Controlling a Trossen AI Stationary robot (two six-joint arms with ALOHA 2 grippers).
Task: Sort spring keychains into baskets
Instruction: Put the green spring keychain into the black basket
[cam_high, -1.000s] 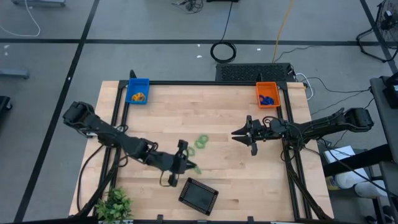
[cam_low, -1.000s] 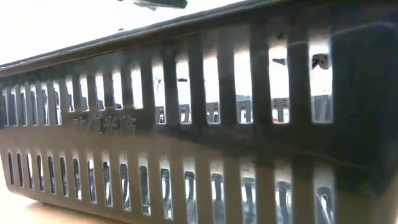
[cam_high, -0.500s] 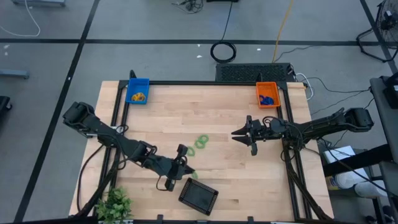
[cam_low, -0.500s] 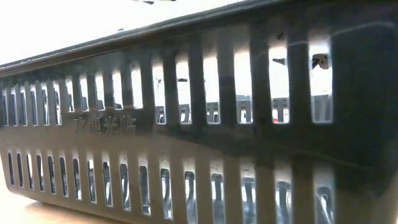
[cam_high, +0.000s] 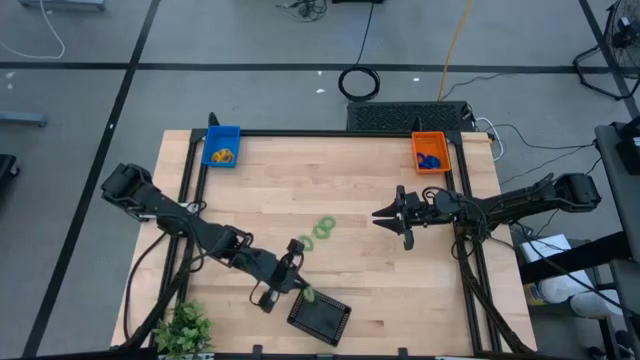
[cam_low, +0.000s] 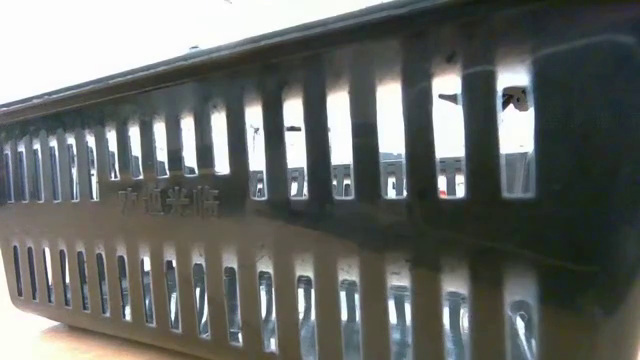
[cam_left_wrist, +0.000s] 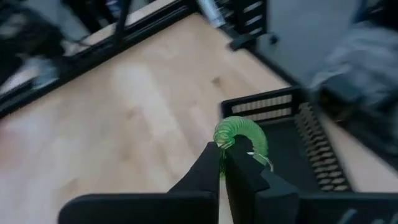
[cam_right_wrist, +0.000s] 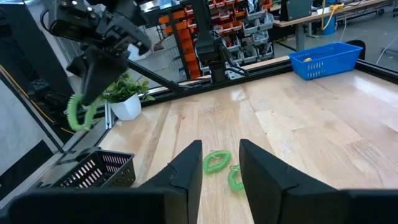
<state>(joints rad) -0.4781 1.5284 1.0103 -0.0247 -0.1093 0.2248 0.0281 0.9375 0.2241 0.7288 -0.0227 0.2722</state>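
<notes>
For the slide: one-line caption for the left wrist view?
Left gripper carries a green spring keychain to the black basket.

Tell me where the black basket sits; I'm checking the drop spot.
In the high view the black basket lies at the table's near edge, right of the plant, just beside the left gripper, shut on a green keychain.

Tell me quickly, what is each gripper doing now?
Left gripper: shut on a green keychain.
Right gripper: open, holding nothing.
</notes>
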